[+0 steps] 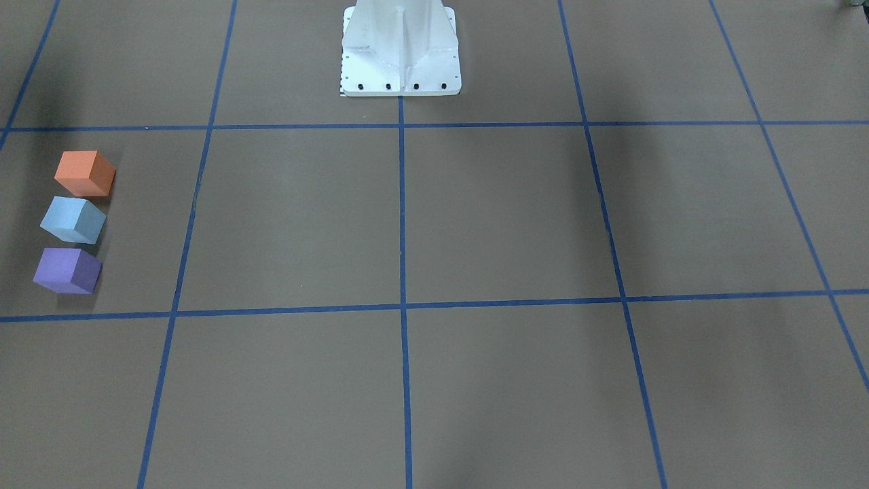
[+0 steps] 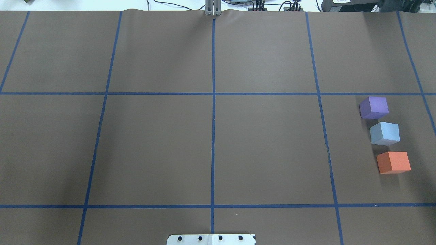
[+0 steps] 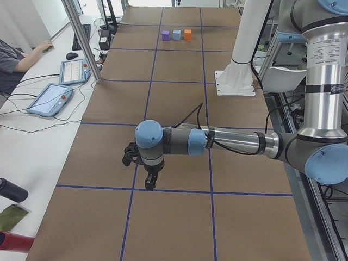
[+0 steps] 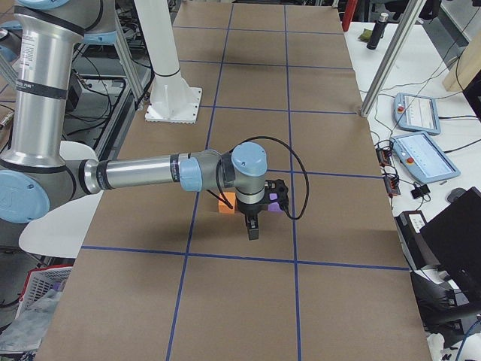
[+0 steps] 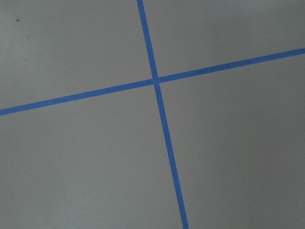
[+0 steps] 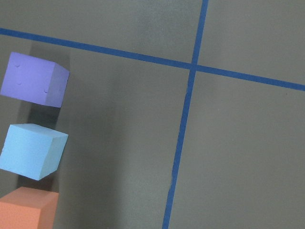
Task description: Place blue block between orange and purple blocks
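The blue block (image 2: 385,133) sits on the brown table between the purple block (image 2: 374,107) and the orange block (image 2: 393,162), in a row at the robot's far right. The front view shows the same row: orange (image 1: 85,173), blue (image 1: 73,219), purple (image 1: 68,269). The right wrist view looks down on purple (image 6: 33,78), blue (image 6: 32,150) and orange (image 6: 26,210) at its left edge. My right gripper (image 4: 252,229) hangs above and beside the blocks; I cannot tell its state. My left gripper (image 3: 149,182) hangs over the table's other end, empty-looking; I cannot tell its state.
The white robot pedestal (image 1: 400,47) stands at the table's robot-side middle. Blue tape lines (image 5: 157,81) grid the brown table. An aluminium post (image 3: 81,38) and teach pendants (image 3: 51,98) stand on the operators' side, where a person's arm (image 3: 22,57) rests.
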